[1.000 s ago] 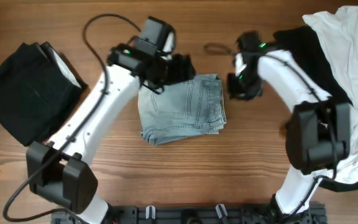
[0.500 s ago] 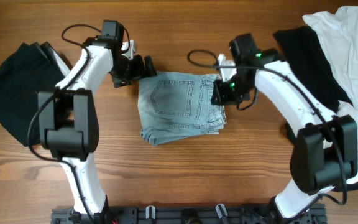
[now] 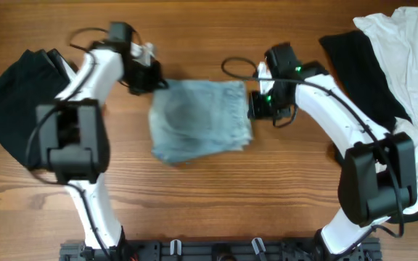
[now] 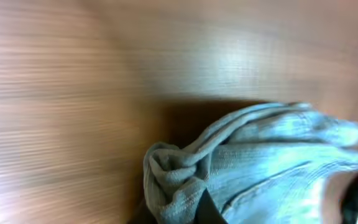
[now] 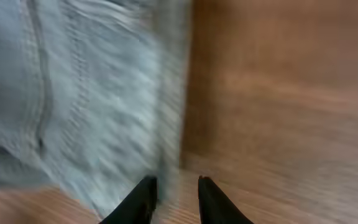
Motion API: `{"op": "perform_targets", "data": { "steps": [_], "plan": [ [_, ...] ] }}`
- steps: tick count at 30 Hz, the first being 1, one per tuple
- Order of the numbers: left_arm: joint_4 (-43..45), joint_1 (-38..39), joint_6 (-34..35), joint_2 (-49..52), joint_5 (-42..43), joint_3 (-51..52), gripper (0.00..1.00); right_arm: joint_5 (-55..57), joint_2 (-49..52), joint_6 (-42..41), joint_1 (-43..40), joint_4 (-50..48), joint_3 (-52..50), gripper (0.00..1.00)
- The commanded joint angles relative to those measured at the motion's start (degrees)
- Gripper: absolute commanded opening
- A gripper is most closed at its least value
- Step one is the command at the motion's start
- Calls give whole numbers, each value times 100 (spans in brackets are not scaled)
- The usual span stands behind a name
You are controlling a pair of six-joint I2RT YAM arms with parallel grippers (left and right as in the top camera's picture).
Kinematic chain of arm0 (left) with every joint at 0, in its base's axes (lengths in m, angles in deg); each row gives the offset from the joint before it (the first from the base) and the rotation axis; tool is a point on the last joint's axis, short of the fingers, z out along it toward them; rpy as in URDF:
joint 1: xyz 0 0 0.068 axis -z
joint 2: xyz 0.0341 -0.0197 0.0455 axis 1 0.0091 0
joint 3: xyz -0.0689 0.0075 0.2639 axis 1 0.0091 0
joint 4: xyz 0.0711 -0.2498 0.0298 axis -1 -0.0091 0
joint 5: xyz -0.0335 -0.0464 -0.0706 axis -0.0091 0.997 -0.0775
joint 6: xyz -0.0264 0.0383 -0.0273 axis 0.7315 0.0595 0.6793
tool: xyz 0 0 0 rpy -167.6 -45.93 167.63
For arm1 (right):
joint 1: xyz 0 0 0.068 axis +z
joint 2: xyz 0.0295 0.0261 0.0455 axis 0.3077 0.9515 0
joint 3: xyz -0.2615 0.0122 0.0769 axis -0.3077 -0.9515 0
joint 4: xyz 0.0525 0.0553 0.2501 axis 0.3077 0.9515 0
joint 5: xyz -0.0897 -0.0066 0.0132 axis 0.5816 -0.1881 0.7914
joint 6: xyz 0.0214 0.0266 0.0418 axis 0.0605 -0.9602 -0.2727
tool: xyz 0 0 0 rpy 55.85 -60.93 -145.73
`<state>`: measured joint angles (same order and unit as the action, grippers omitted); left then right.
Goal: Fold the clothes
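Note:
The folded light-blue denim shorts (image 3: 198,119) lie in the middle of the table, blurred by motion. My left gripper (image 3: 158,81) is at their upper left corner, shut on a bunched fold of denim (image 4: 173,180); in the left wrist view the gripper (image 4: 185,208) shows two dark fingertips, one on each side of the bunched cloth. My right gripper (image 3: 256,107) is at the shorts' right edge, low over the table. In the right wrist view this gripper (image 5: 174,186) has its fingers a little apart, open, with the edge of the shorts (image 5: 86,93) against the left finger (image 5: 143,193).
A folded black garment (image 3: 20,109) lies at the far left. At the far right a black garment (image 3: 361,65) and a white shirt (image 3: 412,72) are heaped together. A dark cable loops over the wood (image 3: 234,69) behind the shorts.
My left gripper has come onto the shorts' upper left corner and shut on it. The shorts have shifted to the left. My right gripper has barely moved.

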<state>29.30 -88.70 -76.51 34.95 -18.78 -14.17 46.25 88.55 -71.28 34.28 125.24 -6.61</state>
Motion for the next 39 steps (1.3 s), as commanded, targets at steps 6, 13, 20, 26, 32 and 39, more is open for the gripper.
{"op": "perform_targets", "data": {
  "steps": [6, 13, 20, 26, 32, 39],
  "plan": [
    [380, -3451, 542, -2013, -713, -1484, 7, 96, -372, -50, -144, 317, 671, 28],
    [-142, -4885, 778, -1794, -717, -1259, 4, 96, -372, -46, -144, 291, 671, 29],
    [-422, -4940, 940, -1797, -782, -1241, 20, 157, -372, -44, -144, 302, 671, 29],
    [-848, -5209, 2236, -2057, -2481, -1246, 100, 295, -372, -26, -144, 295, 671, 30],
    [-960, -4966, 2247, -2597, -2153, -1246, 100, 439, -372, -26, -144, 254, 671, 32],
    [-2085, -3259, 2271, -1307, -3823, -1235, 100, 435, -372, -120, -144, 299, 671, 32]
  ]
}}
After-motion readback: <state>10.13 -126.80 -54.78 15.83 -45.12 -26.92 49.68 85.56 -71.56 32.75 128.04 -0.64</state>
